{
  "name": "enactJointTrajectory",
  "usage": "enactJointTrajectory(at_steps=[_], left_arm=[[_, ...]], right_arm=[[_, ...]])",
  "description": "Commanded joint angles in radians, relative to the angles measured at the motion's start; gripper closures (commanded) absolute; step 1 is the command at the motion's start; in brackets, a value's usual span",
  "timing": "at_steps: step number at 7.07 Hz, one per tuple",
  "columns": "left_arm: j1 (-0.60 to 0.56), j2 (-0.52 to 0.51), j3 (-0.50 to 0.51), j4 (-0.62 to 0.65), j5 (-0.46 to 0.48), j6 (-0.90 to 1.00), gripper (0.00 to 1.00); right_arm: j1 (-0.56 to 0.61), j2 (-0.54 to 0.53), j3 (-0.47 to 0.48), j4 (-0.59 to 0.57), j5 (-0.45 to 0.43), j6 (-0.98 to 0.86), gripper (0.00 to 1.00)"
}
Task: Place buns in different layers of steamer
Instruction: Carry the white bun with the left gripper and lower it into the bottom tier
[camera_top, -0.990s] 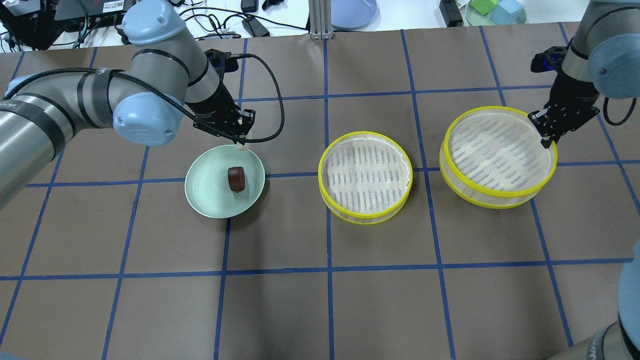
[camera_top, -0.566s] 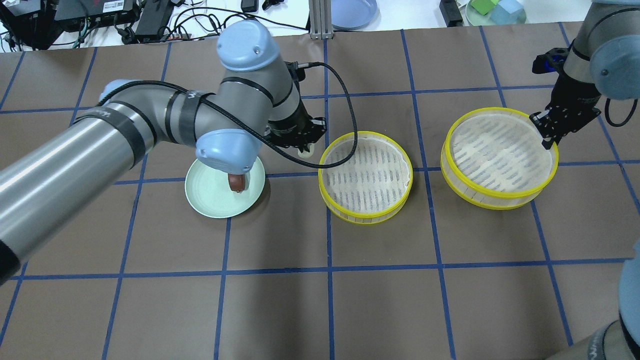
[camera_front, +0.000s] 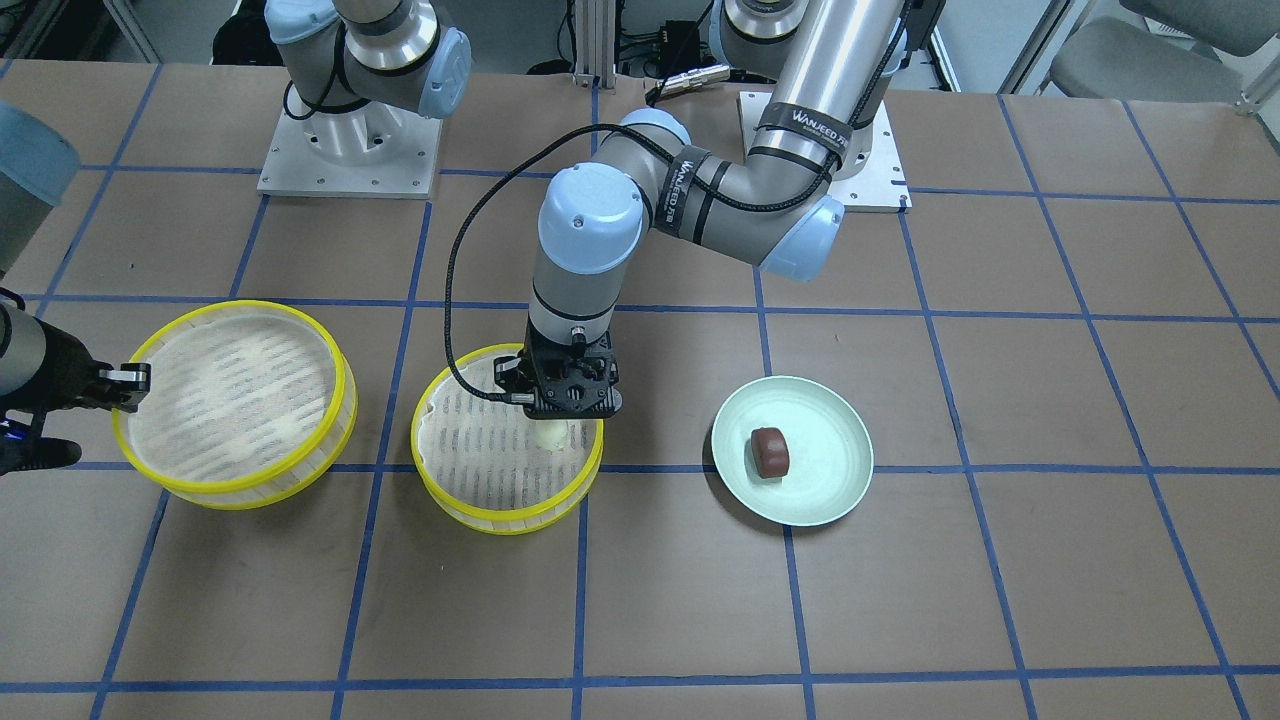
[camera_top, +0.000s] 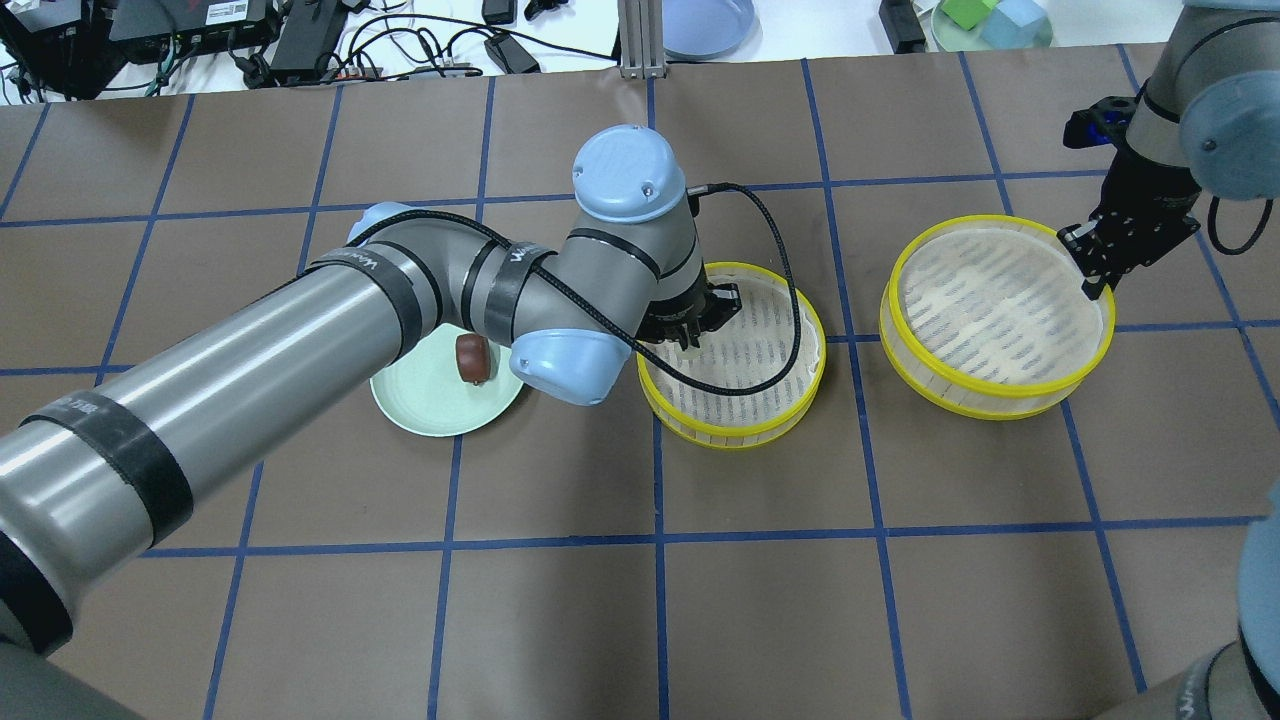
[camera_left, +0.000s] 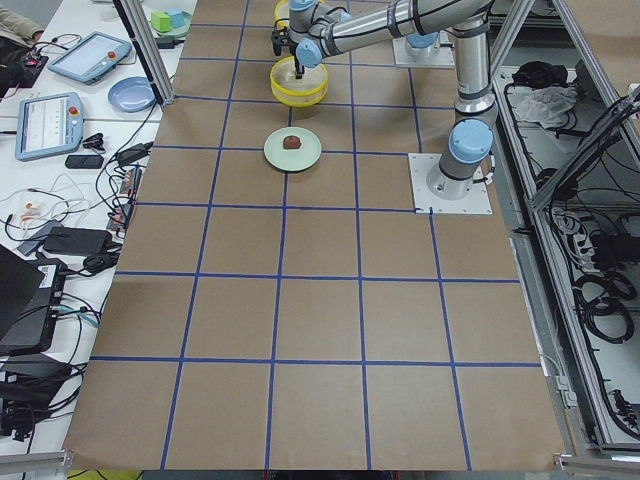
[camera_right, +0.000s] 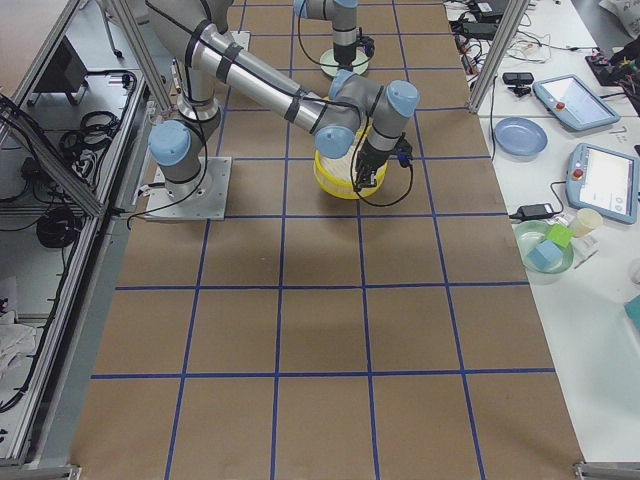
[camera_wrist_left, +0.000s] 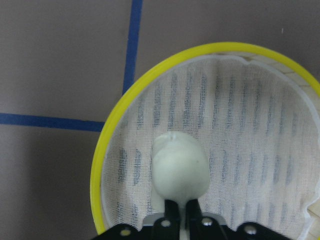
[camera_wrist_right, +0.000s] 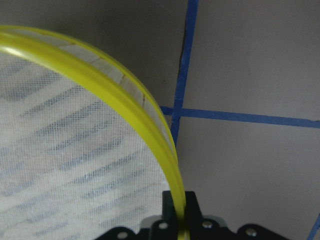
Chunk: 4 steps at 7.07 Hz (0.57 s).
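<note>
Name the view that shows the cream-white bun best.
Left wrist-mounted: the small cream-white rounded bun sits large between the left fingers, over the yellow-rimmed steamer tray. Front-facing shows a sliver; elsewhere hidden or tiny.

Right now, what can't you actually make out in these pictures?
Cream bun: the overhead view nearly hides it under the left arm's wrist; no view shows whether it touches the floor of the middle steamer layer.
Green plate: overhead, the left arm's elbow covers part of it.
Right gripper: the front view's left edge cuts off its arm.
Side views: grips too small to judge.
</note>
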<state>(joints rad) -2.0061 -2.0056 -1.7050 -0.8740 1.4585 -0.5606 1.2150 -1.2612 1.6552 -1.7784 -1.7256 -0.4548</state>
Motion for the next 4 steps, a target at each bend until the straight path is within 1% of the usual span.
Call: enactJointTrajectory(at_steps=[1, 4], left_arm=[[-0.005, 0.005, 0.002, 0.004, 0.003, 0.001, 0.00], [-0.005, 0.010, 0.004, 0.004, 0.003, -0.004, 0.00]], right_arm=[[0.000, -0.003, 0.000, 0.002, 0.003, 0.007, 1.00], [0.008, -0.012, 0.000, 0.002, 0.004, 0.025, 1.00]])
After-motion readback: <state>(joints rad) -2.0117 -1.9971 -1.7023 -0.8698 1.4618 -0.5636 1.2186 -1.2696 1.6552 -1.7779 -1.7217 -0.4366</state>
